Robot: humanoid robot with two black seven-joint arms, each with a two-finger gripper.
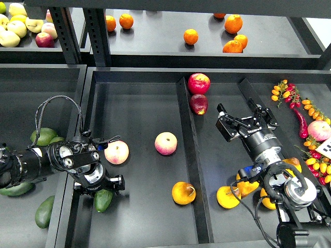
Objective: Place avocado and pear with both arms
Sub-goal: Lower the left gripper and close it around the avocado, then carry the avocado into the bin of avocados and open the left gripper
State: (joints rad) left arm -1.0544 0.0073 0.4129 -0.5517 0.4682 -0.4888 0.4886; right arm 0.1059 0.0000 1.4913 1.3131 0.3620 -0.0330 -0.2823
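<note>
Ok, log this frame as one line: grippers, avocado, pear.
left gripper: at avocado, grasp unclear | right gripper: open, empty | pear: loose in middle tray

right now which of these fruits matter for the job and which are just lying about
For the job:
avocado, under the left hand
pear
right hand, open

Lying about:
peaches
oranges
red apples
cherry tomatoes
green avocados

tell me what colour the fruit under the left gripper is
Dark green: the avocado below the left gripper, seen in the head view.
</note>
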